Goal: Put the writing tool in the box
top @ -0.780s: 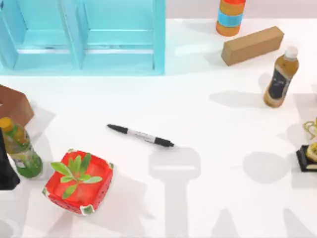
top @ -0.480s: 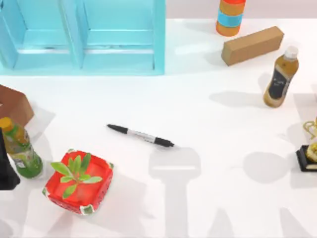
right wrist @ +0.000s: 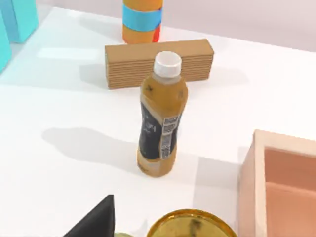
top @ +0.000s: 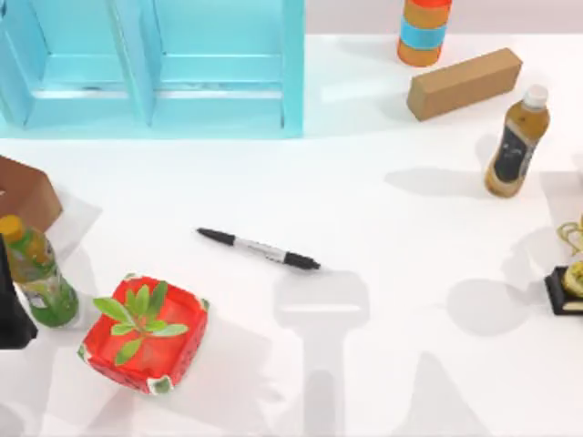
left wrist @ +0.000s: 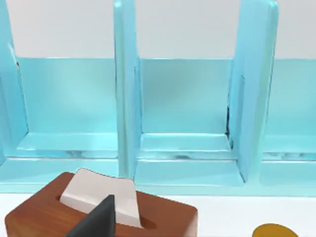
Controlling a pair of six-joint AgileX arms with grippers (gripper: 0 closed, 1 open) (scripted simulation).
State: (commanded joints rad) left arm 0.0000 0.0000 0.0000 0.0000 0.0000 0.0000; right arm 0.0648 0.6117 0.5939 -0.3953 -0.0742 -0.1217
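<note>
White bench [top: 383, 218] carries: black marker pen [top: 259, 248] lying flat near centre, red tray [top: 144, 335] near-left with green bottle [top: 38, 273] beside it. Far left: blue shelf unit [top: 150, 68]; left edge: brown tissue box [top: 25, 191]. Far right: cardboard block [top: 464, 83], orange can [top: 423, 32], tea bottle [top: 516, 142] upright.

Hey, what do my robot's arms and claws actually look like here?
The left claw and the right claw each appear as a plain, matte, dark grey wedge tapering to a point. The left arm, at the table's left edge, looks blocky and black. I see no cables or markings.
</note>
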